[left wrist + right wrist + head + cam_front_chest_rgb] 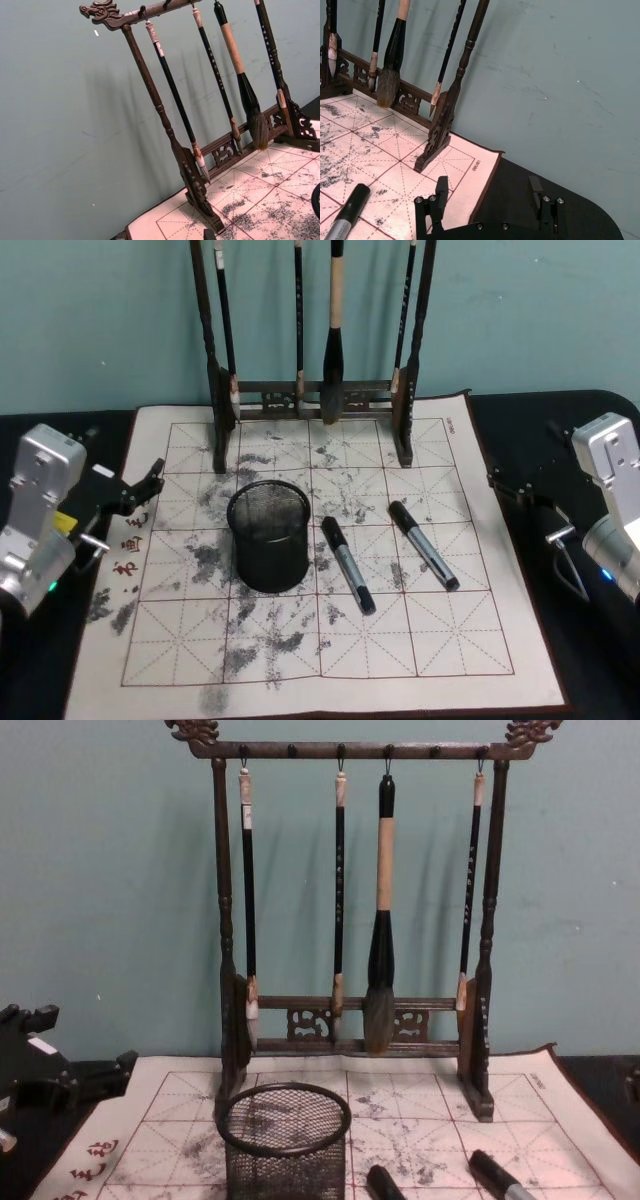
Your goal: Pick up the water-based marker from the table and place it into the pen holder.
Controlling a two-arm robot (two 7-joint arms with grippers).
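- Two markers lie flat on the calligraphy mat (pixel 330 660), both right of the pen holder (pixel 268 562): the inner marker (pixel 348 565) just beside it, the outer marker (pixel 423 545) further right. We can't tell which one is water-based; they look alike.
- Both markers sit angled, caps toward the brush rack (pixel 312 392), apart from each other and from the holder. We judge there's enough gap to drop fingers either side of a barrel.
- Pen holder is upright, mouth open, looks empty, so we see a clear drop from above.
- Right gripper (pixel 487 187) hovers over the dark table (pixel 530 415) off the mat's right edge, fingers spread wide, nothing between them. It's the closer arm to both markers, so we'd use it.
- Left gripper (pixel 142 487) sits at the mat's left edge, fingers apart, empty. The holder stands between it and the markers.
- Rack with hanging brushes stands behind the holder; we'd keep the carry low and come in from the front or right to stay off the brush tips.
- Risk: round barrels may roll when nudged.
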